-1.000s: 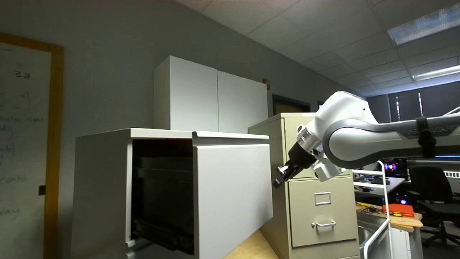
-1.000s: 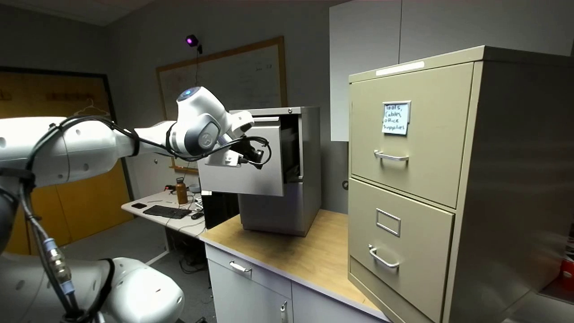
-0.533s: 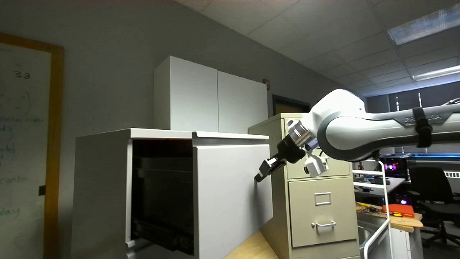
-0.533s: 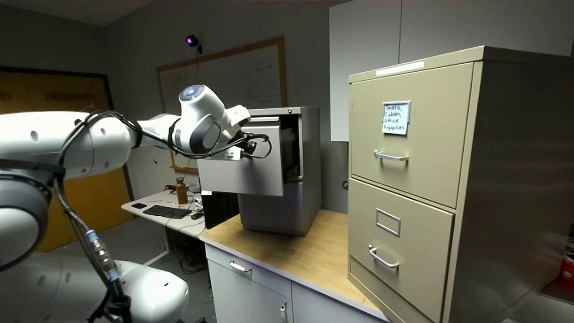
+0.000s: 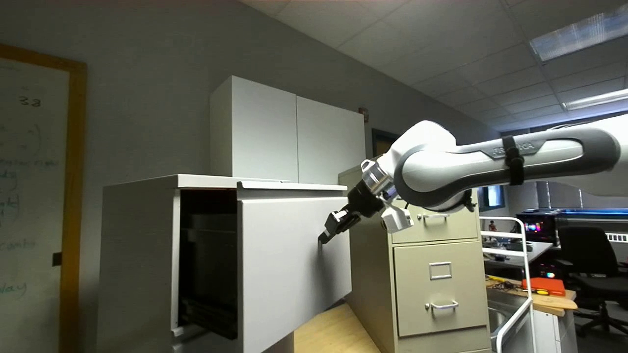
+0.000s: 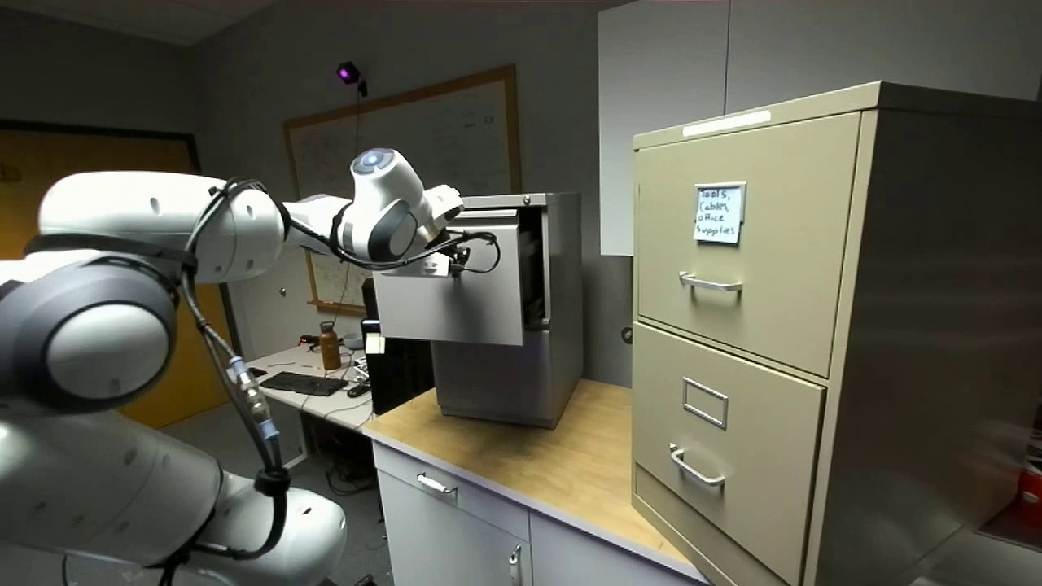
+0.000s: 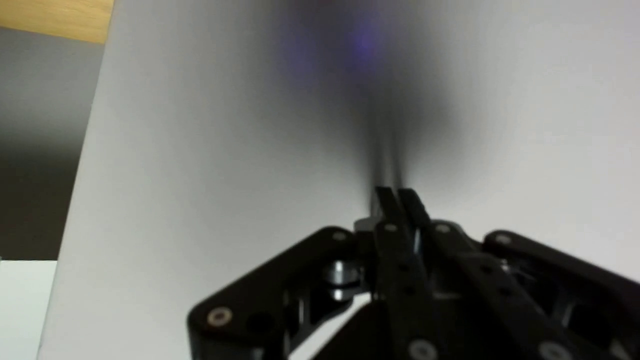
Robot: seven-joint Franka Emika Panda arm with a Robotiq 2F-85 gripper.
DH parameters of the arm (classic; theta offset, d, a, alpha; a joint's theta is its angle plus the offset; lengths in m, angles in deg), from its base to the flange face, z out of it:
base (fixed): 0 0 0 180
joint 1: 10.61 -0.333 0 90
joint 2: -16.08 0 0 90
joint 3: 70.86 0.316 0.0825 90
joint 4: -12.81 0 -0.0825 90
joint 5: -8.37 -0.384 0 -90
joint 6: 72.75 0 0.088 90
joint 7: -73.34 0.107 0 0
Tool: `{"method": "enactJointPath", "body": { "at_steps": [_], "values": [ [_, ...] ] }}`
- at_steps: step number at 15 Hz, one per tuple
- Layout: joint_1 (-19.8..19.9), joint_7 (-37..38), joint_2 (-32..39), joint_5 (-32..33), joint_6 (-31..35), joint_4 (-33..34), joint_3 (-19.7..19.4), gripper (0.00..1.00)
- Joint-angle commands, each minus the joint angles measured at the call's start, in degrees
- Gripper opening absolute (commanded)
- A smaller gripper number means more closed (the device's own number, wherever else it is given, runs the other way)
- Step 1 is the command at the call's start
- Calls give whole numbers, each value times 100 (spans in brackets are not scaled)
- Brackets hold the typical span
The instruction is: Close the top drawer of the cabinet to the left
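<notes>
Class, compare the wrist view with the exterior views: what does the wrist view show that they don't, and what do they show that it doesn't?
Only the wrist view: the fingers of the pincer seen side by side, tips together, and blurred purple glows on the front of the top drawer.

Only the exterior views: the robot arm, the whiteboard and the silver handles on the beige filing cabinet.

Shared: the pincer, the drawer's front and part of what looks like the same wooden countertop.
</notes>
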Motion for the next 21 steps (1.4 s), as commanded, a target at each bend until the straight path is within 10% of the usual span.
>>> {"method": "enactJointPath", "body": {
  "at_steps": [1,21],
  "values": [
    [-152,-170,1264,-369,139,1051,111,7],
    [637,36,4368,-455,-312,4250,1226,6]
  ]
}}
